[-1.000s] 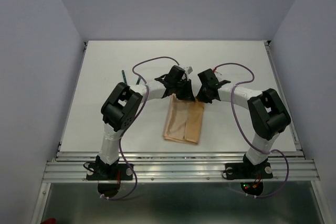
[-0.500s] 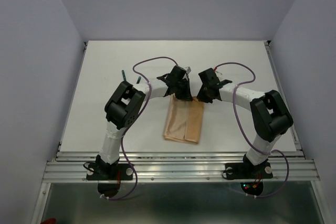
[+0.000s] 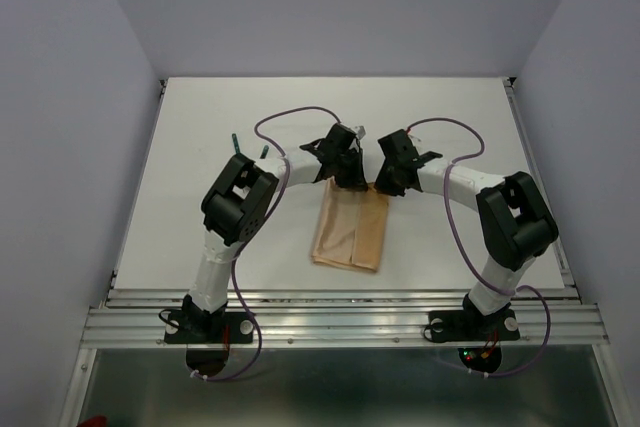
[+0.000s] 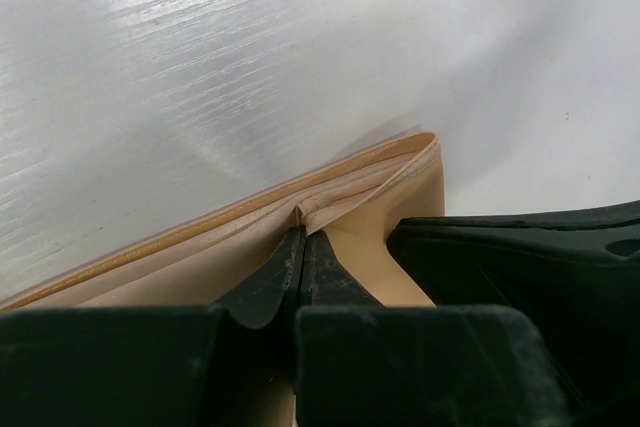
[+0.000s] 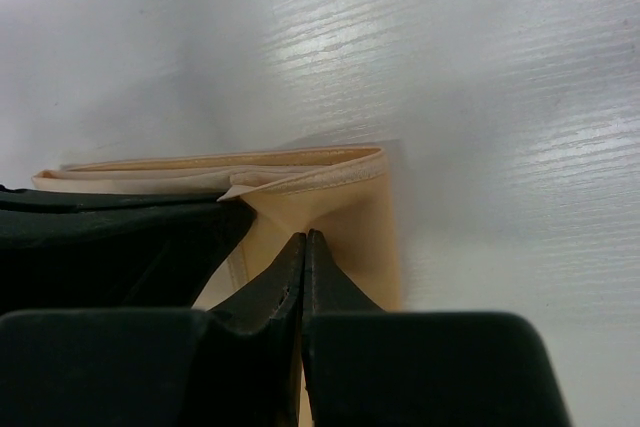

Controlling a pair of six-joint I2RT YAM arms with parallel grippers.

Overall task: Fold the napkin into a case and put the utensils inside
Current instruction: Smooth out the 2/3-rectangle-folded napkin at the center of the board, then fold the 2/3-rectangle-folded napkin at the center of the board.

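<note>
- Green-handled utensils (image 3: pixel 236 137) lie far left on the white desk (image 3: pixel 450 117), partly hidden by the left arm and well apart from the cloth.
- Left end effector (image 4: pixel 301 235): jaws pressed together, pinching the far hem of the napkin (image 3: pixel 350 232); cloth puckers at the tips.
- Napkin is folded into a narrow peach-tan oblong, flat mid-desk between the arms.
- Right end effector (image 5: pixel 304 239): jaws narrow, tips together on the cloth near its far right corner; can't tell whether a layer is caught.
</note>
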